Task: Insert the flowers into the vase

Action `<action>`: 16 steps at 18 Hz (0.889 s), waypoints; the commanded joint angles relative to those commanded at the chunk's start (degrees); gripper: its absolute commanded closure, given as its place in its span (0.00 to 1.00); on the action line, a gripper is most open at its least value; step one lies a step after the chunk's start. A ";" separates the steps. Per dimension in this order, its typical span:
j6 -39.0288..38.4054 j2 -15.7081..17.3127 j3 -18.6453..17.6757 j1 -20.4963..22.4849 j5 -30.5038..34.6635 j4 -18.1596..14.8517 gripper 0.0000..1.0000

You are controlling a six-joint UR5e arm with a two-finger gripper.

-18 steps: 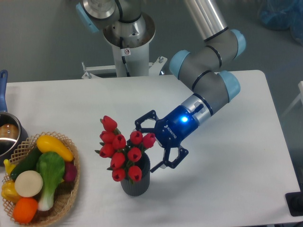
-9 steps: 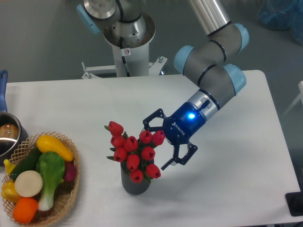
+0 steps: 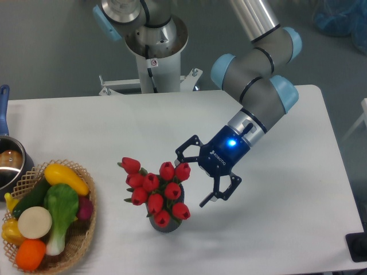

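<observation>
1. Just left of the gripper (image 3: 194, 177), the flowers (image 3: 155, 191) stand in the vase (image 3: 166, 222), their red buds fanning out wider than its mouth and hiding most of its dark ribbed body.
2. The gripper's two dark fingers (image 3: 186, 152) are spread wide apart with nothing held between them; the upper fingertip sits just beside the rightmost buds, and whether it touches them cannot be told.
3. Behind the gripper, up and to the right, its blue wrist with a lit spot joins the grey arm (image 3: 258, 86).
4. Well to the left of the gripper, at the table's (image 3: 298, 229) edge, a wicker basket (image 3: 80, 240) holds toy vegetables (image 3: 49, 206).
5. Farther left, a metal pot (image 3: 10, 166) with a blue handle is cut off by the frame.
</observation>
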 joint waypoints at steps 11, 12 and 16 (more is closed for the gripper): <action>1.32 4.48 0.61 3.86 9.47 0.00 0.00; 1.58 4.92 0.79 4.13 12.62 0.00 0.00; 7.46 6.85 0.62 5.89 27.03 0.00 0.00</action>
